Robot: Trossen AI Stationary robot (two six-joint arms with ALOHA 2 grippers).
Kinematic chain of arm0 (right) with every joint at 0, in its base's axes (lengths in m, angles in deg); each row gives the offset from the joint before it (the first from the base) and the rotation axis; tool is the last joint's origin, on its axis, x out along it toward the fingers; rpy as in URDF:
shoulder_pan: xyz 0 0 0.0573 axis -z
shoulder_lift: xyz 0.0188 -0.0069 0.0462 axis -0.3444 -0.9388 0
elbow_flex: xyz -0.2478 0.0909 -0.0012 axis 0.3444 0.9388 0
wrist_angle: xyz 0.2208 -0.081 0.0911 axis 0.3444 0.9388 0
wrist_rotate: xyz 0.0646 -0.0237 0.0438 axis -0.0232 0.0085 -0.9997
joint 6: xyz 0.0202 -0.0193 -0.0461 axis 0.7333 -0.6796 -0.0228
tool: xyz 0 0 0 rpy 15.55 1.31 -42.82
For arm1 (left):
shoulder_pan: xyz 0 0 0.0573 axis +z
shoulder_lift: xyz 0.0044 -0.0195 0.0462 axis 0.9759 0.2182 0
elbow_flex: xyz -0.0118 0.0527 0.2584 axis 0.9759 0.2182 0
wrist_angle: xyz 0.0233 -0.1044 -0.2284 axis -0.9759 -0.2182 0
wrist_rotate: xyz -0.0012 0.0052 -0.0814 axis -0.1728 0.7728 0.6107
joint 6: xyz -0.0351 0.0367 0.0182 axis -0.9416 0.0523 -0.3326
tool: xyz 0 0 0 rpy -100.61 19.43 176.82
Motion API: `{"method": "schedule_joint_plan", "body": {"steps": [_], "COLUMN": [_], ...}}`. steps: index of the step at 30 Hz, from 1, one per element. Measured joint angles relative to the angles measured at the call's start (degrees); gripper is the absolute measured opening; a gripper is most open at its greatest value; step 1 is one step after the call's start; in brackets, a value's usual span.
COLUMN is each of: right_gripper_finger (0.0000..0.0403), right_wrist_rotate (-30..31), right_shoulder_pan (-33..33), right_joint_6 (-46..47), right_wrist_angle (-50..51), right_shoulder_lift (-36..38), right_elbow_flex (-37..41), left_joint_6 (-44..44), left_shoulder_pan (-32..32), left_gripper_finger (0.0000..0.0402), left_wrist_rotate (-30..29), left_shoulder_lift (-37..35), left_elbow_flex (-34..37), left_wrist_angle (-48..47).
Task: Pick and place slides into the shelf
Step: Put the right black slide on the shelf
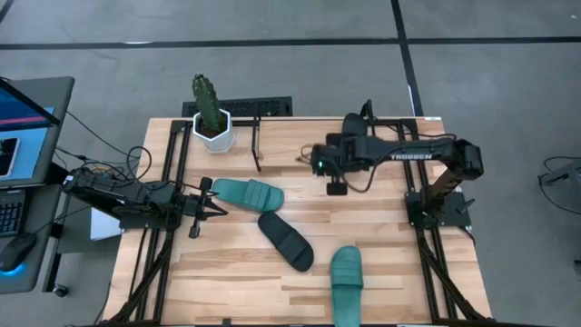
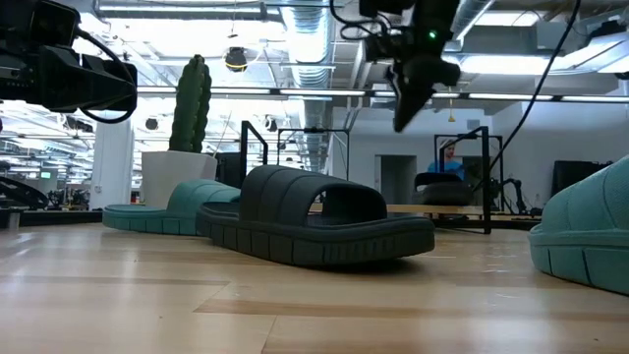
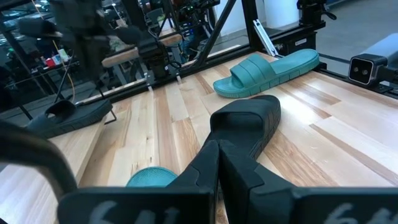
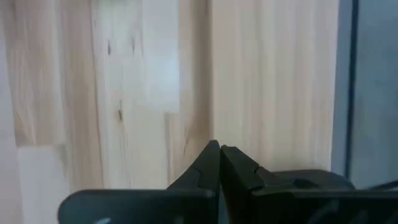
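Three slides lie sole-down on the wooden table: a teal one (image 1: 247, 193) at the left, a black one (image 1: 285, 240) in the middle, and a second teal one (image 1: 346, 282) near the front edge. Another black slide (image 2: 447, 184) rests on the shelf (image 1: 257, 145), the thin black frame at the far edge. My right gripper (image 1: 336, 187) hangs shut and empty above the table near the shelf, its fingers slanting down. My left gripper (image 1: 216, 202) is shut and level, just beside the left teal slide's heel (image 3: 149, 177).
A cactus in a white pot (image 1: 211, 118) stands at the far left corner, beside the shelf. Black arm rails (image 1: 159, 245) run along both table sides. A desk with a monitor (image 1: 23, 127) stands left of the table.
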Motion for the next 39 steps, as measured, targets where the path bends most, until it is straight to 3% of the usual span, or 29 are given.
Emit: {"method": "schedule_joint_plan", "body": {"steps": [8,16,28,39], "right_gripper_finger": [0.0000,0.0000,0.0000,0.0000], "right_wrist_rotate": [-6.98,-11.18,-11.59,-10.95], "right_shoulder_pan": [7.49,8.12,8.25,9.43], "right_joint_6": [-0.34,-0.82,-2.69,-2.55], "right_wrist_angle": [3.81,5.68,7.92,8.84], "right_shoulder_lift": [-0.05,-5.00,-12.36,-13.42], "right_elbow_flex": [-3.31,-3.09,-3.08,-3.07], "left_joint_6": [0.02,0.13,0.00,0.12], "left_shoulder_pan": [0.00,0.00,0.00,0.00], "left_gripper_finger": [0.0000,0.0000,0.0000,0.0000], "left_wrist_rotate": [0.00,0.00,0.00,0.00], "left_shoulder_lift": [-0.01,0.00,0.01,0.01], "left_elbow_flex": [-0.01,0.01,0.01,0.00], "left_wrist_angle": [0.00,0.00,0.00,0.00]}}
